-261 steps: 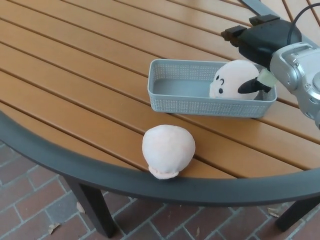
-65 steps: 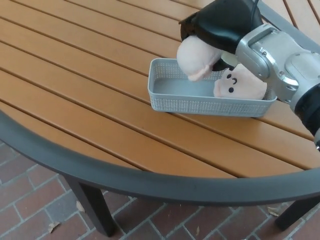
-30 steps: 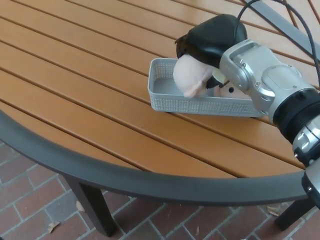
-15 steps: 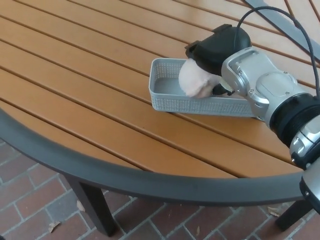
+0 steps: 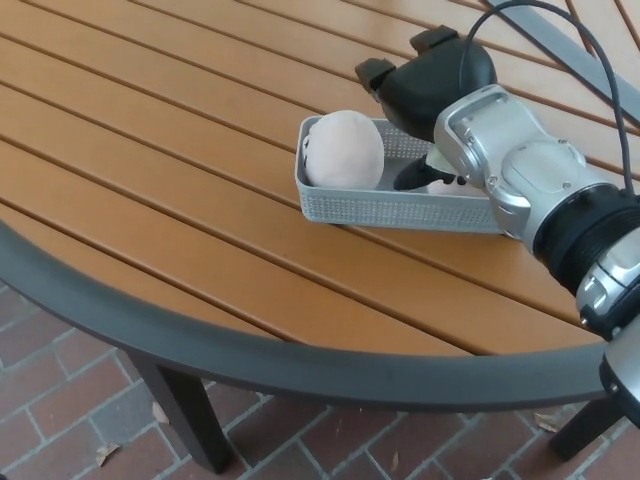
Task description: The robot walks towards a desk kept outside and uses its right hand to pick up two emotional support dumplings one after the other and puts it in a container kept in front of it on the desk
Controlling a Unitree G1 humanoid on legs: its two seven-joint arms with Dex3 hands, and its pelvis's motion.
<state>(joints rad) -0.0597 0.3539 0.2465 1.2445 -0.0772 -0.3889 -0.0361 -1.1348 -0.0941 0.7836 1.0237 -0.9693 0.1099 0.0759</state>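
A pale pink dumpling plush [image 5: 343, 150] lies in the left end of the light grey mesh container [image 5: 380, 205] on the wooden desk. My right hand [image 5: 430, 85] hovers just behind and right of it over the container, open, its black fingers spread and off the plush. Only a small white patch of the other dumpling [image 5: 440, 183] shows under my forearm in the container's right half. My left hand is out of sight.
The slatted brown desk [image 5: 150, 170] has a dark metal rim [image 5: 200, 345] curving along its near edge. Brick paving [image 5: 60, 410] lies below. A black cable [image 5: 560, 30] runs from my right arm toward the far right.
My right hand has let go of the pink dumpling, which now rests in the container's left end. The hand has lifted back and its fingers have spread.
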